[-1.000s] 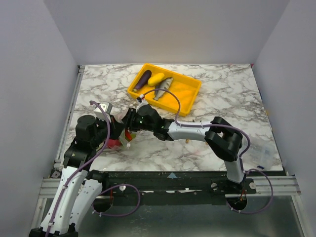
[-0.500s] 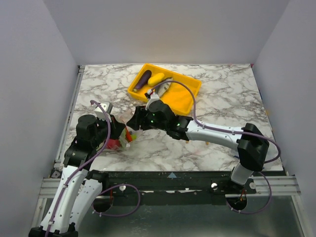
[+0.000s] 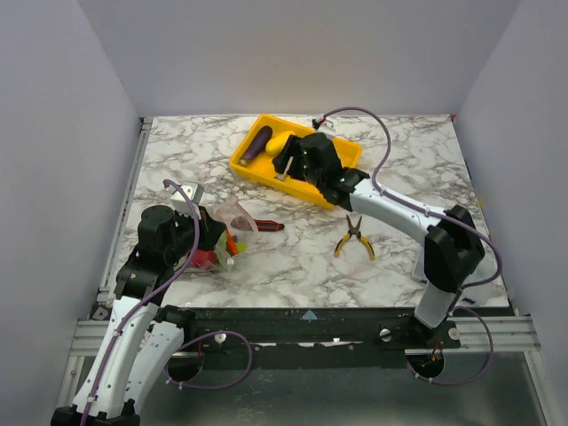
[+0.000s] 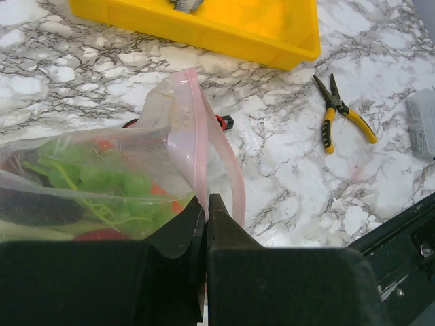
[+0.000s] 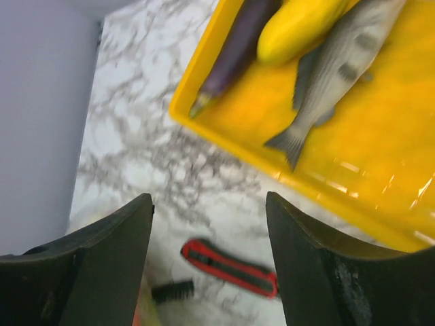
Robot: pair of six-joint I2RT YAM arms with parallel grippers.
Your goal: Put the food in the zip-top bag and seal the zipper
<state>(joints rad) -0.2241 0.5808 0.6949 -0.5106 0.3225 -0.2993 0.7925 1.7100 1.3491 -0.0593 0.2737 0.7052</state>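
Left pincer [image 4: 206,204] together, clamped on the pink zipper [image 4: 198,136] edge of the zip-top bag [image 4: 102,170], at the counter's near left. The bag lies on its side, mouth gaping toward the tray, with green grapes [image 4: 102,180] and red bits visible through the plastic. Red-and-black pocket knife [image 3: 266,225] lies just beyond the bag mouth on the counter [image 3: 399,151]. Right pincer [image 5: 209,200] apart, nothing between the fingers, hovering over the near-left part of the yellow tray [image 5: 380,197]. In the tray: purple eggplant [image 5: 238,47], yellow squash [image 5: 299,24] touching it, and grey fish [image 5: 340,68] beside the squash, tail toward the pincer. Yellow-handled pliers [image 3: 356,237] lie on the counter, near the right arm and well apart from the bag.
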